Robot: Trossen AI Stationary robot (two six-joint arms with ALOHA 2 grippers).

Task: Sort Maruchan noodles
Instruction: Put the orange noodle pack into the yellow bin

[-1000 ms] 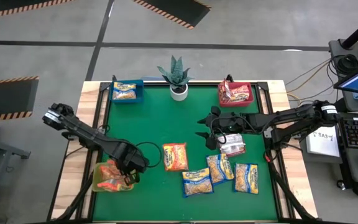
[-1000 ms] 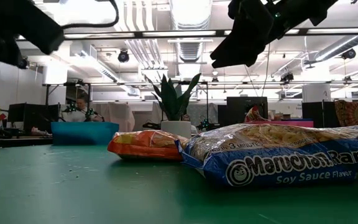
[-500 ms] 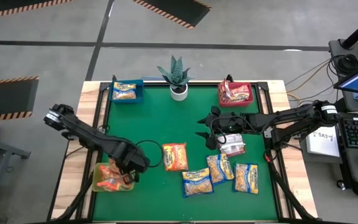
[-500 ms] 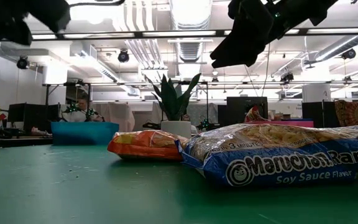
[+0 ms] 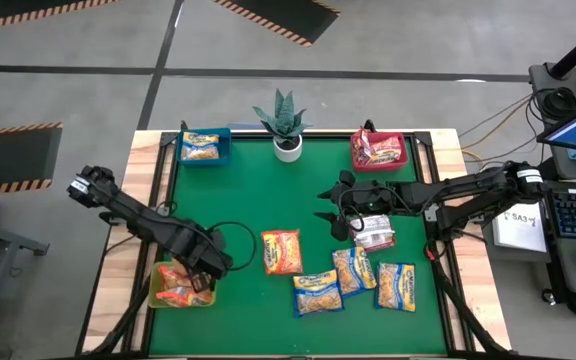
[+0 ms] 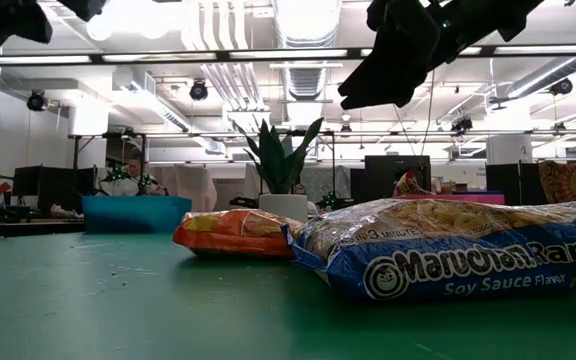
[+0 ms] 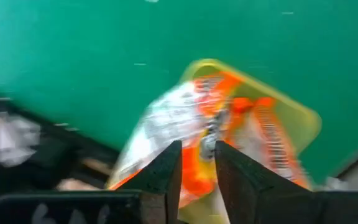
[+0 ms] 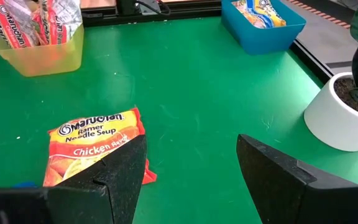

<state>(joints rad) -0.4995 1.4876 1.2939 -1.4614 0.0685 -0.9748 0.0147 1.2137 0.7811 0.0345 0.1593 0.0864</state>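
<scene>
The Maruchan noodles lie in several places. Orange packets (image 7: 229, 112) stand in the yellow-green bin (image 5: 180, 285) at the near left. My left gripper (image 7: 197, 168) hangs above them, pointing down, its fingers a little apart with nothing between them. One orange packet (image 5: 281, 251) lies flat mid-table. Three blue-edged yellow packets (image 5: 353, 272) lie near the front. A silvery packet (image 5: 374, 233) lies under my right gripper (image 8: 191, 168), which hovers open and clear of the table.
A blue bin (image 5: 204, 147) with a packet stands at the far left and a red bin (image 5: 379, 150) with packets at the far right. A potted plant (image 5: 286, 125) stands between them. Bare green mat lies between the bins and the loose packets.
My left gripper has risen straight up from the yellow-green bin, leaving the top of the low view. The orange packets have stayed in the bin. My right arm has kept still.
</scene>
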